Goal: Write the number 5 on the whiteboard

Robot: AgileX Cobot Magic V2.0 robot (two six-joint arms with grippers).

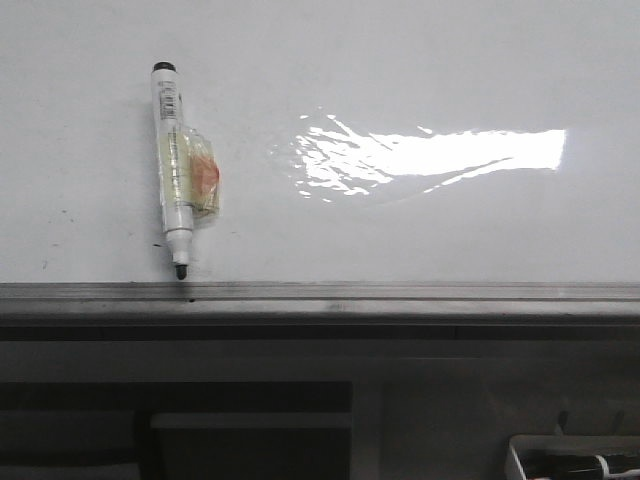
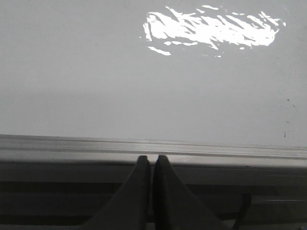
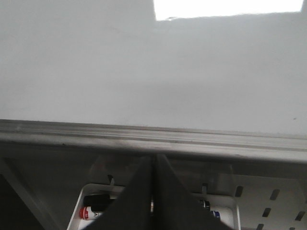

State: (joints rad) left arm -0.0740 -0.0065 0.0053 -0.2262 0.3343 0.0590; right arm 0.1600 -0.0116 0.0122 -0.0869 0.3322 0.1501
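Note:
The whiteboard (image 1: 420, 230) is a glossy white board with a glare patch (image 1: 430, 155) and a grey metal edge rail (image 1: 400, 295). A white marker (image 1: 175, 165) with tape around its body lies on the board at the left, its dark tip near the rail. No number 5 shows on the board. My left gripper (image 2: 152, 159) is shut and empty, its tips over the rail (image 2: 72, 148). My right gripper (image 3: 154, 158) is shut and empty, below the rail (image 3: 72, 134). Neither gripper shows in the front view.
A white tray (image 3: 79, 203) with several markers sits below the board's rail under my right gripper; its corner shows in the front view (image 1: 520, 450). A dark grey panel (image 1: 200, 400) runs below the rail. Faint dark specks (image 2: 288, 103) dot the board.

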